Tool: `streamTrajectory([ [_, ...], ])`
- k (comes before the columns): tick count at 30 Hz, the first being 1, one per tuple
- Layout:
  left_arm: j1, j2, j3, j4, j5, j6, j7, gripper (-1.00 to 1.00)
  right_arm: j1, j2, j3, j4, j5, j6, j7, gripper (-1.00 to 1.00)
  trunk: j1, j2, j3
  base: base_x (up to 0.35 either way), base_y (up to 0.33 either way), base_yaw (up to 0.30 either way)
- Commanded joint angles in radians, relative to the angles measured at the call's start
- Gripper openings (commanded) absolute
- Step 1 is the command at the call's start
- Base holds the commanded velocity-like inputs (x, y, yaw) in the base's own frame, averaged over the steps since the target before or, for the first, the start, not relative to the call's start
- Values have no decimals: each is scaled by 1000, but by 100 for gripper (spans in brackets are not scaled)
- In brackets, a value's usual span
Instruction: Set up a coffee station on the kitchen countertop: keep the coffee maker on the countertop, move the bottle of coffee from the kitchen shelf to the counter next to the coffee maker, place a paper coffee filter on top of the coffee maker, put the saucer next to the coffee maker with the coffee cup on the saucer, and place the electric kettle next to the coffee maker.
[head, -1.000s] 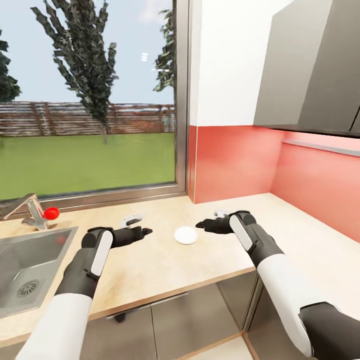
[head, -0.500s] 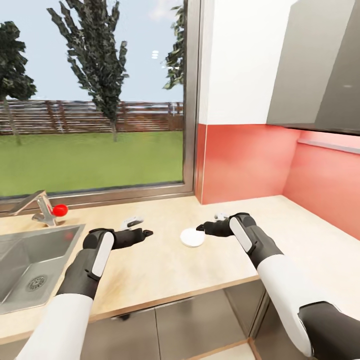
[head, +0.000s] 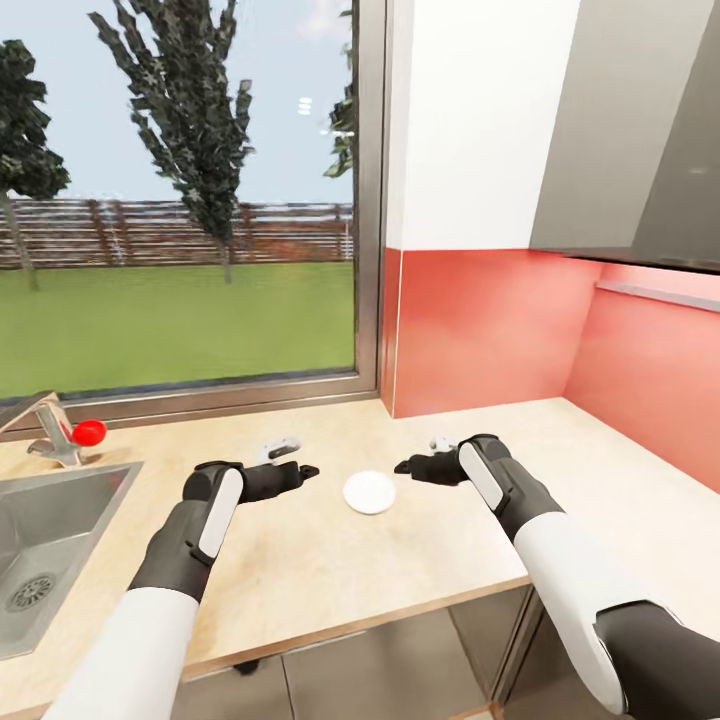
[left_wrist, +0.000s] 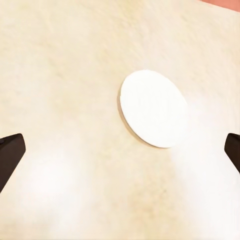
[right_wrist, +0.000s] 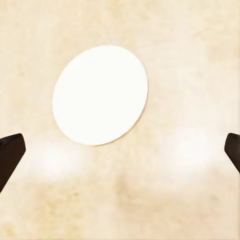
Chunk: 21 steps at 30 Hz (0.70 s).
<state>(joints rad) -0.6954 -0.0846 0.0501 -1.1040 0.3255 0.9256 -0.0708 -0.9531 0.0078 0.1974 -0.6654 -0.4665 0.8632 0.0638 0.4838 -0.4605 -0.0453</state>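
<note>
The saucer (head: 369, 492), a small flat white plate, lies on the light wood-look kitchen countertop (head: 300, 560), in front of the window corner. My left gripper (head: 293, 458) hovers open just left of it. My right gripper (head: 418, 455) hovers open just right of it. Neither touches the plate. In the left wrist view the saucer (left_wrist: 153, 108) lies ahead of the open left gripper (left_wrist: 120, 152), whose dark fingertips (left_wrist: 10, 154) stand wide apart. The right wrist view shows the saucer (right_wrist: 101, 94) just beyond the open right gripper (right_wrist: 120, 152).
A steel sink (head: 40, 540) with a faucet and a red knob (head: 88, 432) is set in the counter at the left. A big window runs along the back. A red backsplash (head: 480, 325) and grey upper cabinets (head: 640, 130) close the right corner.
The head view swung left and then back right, shifting the whole picture. Both grippers stay open on either side of the saucer, which has not moved on the counter.
</note>
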Motion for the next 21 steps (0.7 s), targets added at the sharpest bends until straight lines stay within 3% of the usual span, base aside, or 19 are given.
streamTrajectory([
  [1, -1, -1, 4, 0, -5, 4, -7, 100, -1, 0, 0, 0, 8, 4, 7, 100, 1, -2, -4, 12, -8, 0],
  [9, -1, -2, 4, 2, -5, 2, -7, 100, -1, 0, 0, 1, 8, 4, 7, 100, 1, -2, -16, 2, -1, 0],
  [12, -1, -2, 2, 38, -5, 0, -7, 100, -1, 0, 0, 1, 8, 4, 7, 100, 1, -2, -21, 0, 0, 0],
  [21, -1, -9, 2, 73, -5, -48, -9, 100, -1, 0, 0, 1, 6, 4, 7, 100, 1, -2, -35, 0, 0, 0],
])
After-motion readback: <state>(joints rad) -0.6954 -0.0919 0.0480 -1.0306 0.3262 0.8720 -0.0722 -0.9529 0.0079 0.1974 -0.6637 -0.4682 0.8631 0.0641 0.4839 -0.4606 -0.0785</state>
